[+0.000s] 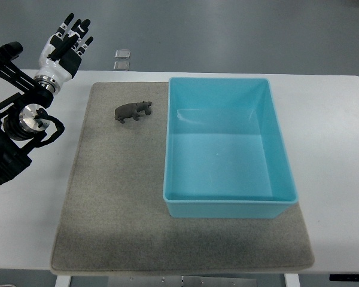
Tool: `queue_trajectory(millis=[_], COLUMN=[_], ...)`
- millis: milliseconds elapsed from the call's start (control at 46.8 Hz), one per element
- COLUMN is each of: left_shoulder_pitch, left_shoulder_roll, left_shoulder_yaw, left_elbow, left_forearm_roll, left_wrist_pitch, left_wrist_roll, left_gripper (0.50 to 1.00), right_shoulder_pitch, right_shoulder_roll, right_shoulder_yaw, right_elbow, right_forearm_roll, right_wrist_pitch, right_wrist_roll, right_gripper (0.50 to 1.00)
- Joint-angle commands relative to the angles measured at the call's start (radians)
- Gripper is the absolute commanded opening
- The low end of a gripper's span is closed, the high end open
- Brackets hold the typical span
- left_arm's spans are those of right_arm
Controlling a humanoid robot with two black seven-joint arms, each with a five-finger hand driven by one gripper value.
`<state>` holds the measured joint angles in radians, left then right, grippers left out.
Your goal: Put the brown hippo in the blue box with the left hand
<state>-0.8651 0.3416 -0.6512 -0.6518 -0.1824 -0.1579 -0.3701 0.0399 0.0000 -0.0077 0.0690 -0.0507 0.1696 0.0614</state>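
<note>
A small brown hippo [133, 110] lies on its feet on the grey mat [113, 203], near the mat's far left part, just left of the blue box [227, 206]. The box is open at the top and holds nothing. My left hand [67, 43] is raised past the table's far left corner, well up and to the left of the hippo, fingers spread and holding nothing. Its arm [18, 128] runs in from the left edge. The right arm does not show.
The white table [335, 143] carries the mat and box. Two small square metal plates [122, 58] lie on the floor beyond the table's far edge.
</note>
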Motion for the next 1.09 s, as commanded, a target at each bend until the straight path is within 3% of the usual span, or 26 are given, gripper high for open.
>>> queue_trajectory(millis=[0, 556, 812, 1069], left_shoulder_pitch=[-0.006, -0.02, -0.074, -0.121], left_shoulder_roll=[0.001, 0.002, 0.005, 0.017], left_shoulder_yaw=[0.001, 0.002, 0.105, 0.212], left_elbow=[0.0, -0.011, -0.002, 0.001], left_forearm_roll=[0.0, 0.0, 0.0, 0.001], left_wrist_pitch=[0.0, -0.006, -0.011, -0.08], left_wrist_roll=[-0.001, 0.0, 0.0, 0.0], left_gripper=[0.996, 0.996, 0.996, 0.996], right_shoulder_pitch=[0.0, 0.0, 0.0, 0.0], right_shoulder_roll=[0.0, 0.0, 0.0, 0.0], right_shoulder_yaw=[0.0, 0.0, 0.0, 0.0], right_elbow=[0.0, 0.0, 0.0, 0.0], right_forearm_roll=[0.0, 0.0, 0.0, 0.0], right_wrist_pitch=[-0.001, 0.001, -0.001, -0.001], right_wrist_roll=[-0.002, 0.0, -0.002, 0.0], right_gripper=[0.936, 0.936, 0.936, 0.936])
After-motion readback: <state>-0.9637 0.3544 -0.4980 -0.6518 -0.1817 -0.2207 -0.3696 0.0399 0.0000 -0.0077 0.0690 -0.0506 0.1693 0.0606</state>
